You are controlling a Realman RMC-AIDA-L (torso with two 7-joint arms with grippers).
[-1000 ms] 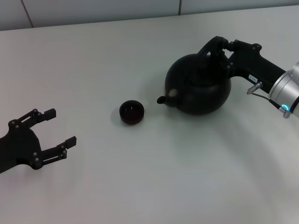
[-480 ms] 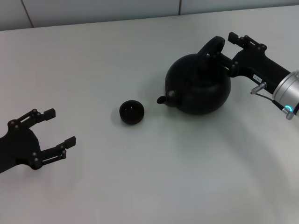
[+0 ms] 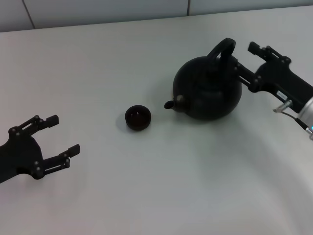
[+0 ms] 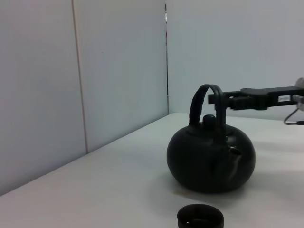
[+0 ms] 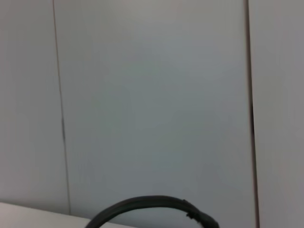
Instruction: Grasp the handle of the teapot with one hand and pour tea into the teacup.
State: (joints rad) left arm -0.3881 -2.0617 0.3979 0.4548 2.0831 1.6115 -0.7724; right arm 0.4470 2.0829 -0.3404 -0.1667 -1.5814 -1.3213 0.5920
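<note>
The matte black teapot stands upright on the white table, right of centre, its spout pointing left at the teacup. Its arched handle stands free over the lid. My right gripper is open, just right of the handle, not touching it. My left gripper is open and empty at the near left. The left wrist view shows the teapot, the handle, the teacup and the right gripper beside the handle. The right wrist view shows only the handle's arc.
The white table meets a pale panelled wall at the back. Nothing else stands on it.
My right gripper was shut around the handle; it has opened and drawn back to the right. The teapot, teacup and left arm have not moved.
</note>
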